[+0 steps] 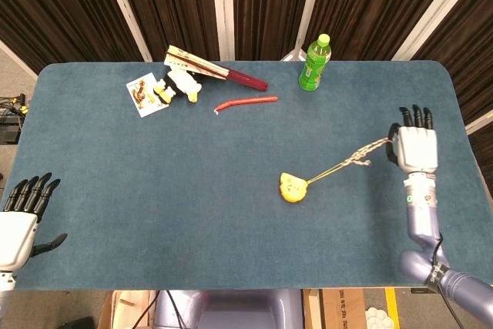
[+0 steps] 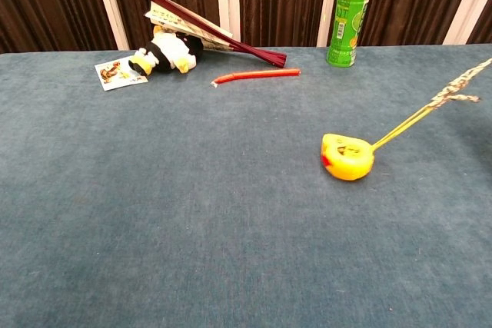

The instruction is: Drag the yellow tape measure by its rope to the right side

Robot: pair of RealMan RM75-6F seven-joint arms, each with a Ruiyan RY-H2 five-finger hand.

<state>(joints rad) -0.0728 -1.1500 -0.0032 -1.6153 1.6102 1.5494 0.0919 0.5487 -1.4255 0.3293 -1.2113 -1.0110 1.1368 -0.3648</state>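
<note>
- Head view is showing my left hand (image 1: 19,217) nearest, idling at the near left edge of the table (image 1: 154,213) with fingers apart and nothing in it; it is taking no part.
- Further in, I am dragging the yellow tape measure (image 1: 292,188), which is sitting right of the table's middle on the blue cloth; in the chest view it (image 2: 347,157) is tipped a little toward the pull.
- The rope (image 1: 350,162) is running taut from it, up and right, to my right hand (image 1: 417,149) near the right edge.
- I am grasping the rope's end on the thumb side of that hand; the other fingers are pointing away from me, fairly straight. The pinch itself is hidden from above, and the chest view is cutting the hand off entirely.
- By my judgement the drag is well along but not finished: the next move calls for pulling rightward with the rope kept taut and low, so the tape measure is sliding rather than rolling.
- Farthest off, the green bottle (image 1: 313,63), red stick (image 1: 245,102), folded fan (image 1: 216,72) and small toy (image 1: 179,85) are lying well apart from the path.
</note>
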